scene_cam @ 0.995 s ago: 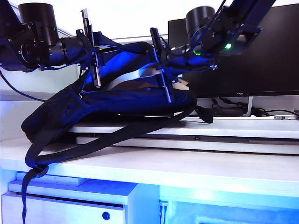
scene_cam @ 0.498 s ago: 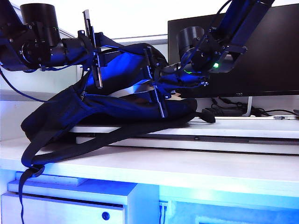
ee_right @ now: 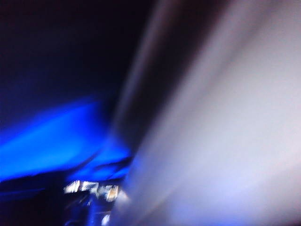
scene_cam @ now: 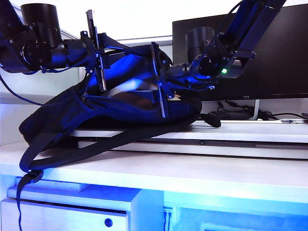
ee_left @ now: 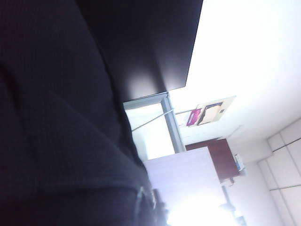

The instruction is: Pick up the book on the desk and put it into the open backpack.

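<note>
Both arms reach level into the backpack [scene_cam: 110, 113], which lies on its side on the desk's [scene_cam: 192, 173] raised shelf tier [scene_cam: 240, 131], mouth facing up and toward the monitor [scene_cam: 269, 62]. Left arm comes in from the left, wrist horizontal; left gripper [scene_cam: 98, 60] sits at the upper rim of the bag opening, clamped tight on the backpack fabric and holding the flap up. Left wrist view is mostly dark backpack cloth [ee_left: 56, 122] pressed against the lens, with the monitor edge and ceiling beyond. Right arm slopes down from the upper right, wrist bent level, green light on; right gripper [scene_cam: 160, 79] is at the mouth of the bag beside the book [scene_cam: 132, 86]. Book shows as a pale slab inside the opening, lying against the blue lining. Right wrist view is blurred: pale book surface [ee_right: 225, 122] fills one side, blue lining [ee_right: 51, 141] the other. Right jaws stand partly open; can't tell whether they grip the book. Versus a second ago: right arm has dropped and pushed leftward, deeper into the bag; the book sits further in. Left arm unchanged. The dangling strap [scene_cam: 29, 168] hangs slightly further left off the desk edge.
</note>
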Controlling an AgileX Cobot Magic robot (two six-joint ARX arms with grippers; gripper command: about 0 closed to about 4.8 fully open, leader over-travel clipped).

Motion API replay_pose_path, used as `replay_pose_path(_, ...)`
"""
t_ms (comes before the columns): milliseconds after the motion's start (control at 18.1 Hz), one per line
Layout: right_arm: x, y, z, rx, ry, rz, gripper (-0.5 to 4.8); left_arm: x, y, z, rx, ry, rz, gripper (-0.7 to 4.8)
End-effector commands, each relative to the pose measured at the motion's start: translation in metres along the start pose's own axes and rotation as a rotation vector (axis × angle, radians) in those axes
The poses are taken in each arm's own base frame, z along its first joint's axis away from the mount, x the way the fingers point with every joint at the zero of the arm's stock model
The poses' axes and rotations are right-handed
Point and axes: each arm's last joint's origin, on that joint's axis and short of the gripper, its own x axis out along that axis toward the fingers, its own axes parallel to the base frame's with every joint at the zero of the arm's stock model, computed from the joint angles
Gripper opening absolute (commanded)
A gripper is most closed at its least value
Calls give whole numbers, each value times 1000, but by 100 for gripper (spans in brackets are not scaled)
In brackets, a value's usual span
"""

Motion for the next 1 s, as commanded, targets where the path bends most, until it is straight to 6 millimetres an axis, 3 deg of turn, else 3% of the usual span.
replay_pose_path(55,-5,11,8,-54,-47,32,320,8,-25,-7,168,121,-110,287)
replay_pose_path(276,-27,3,28,-24,-93,-13,338,8,-22,-7,152,116,-93,289)
replay_pose_path(442,-55,8,48,-59,-154,-52,337,6,-22,-4,153,110,-90,289)
replay_pose_path(553,-79,17,59,-116,-188,-116,337,5,-22,-4,163,124,-90,292)
replay_pose_path(664,-104,32,65,-202,-224,-195,336,5,-23,-7,307,217,-105,351)
replay_pose_path(829,-131,57,67,-301,-279,-282,333,3,-23,-12,450,408,-146,355)
replay_pose_path(995,-152,79,70,-355,-326,-289,324,3,-23,-13,475,436,-154,355)
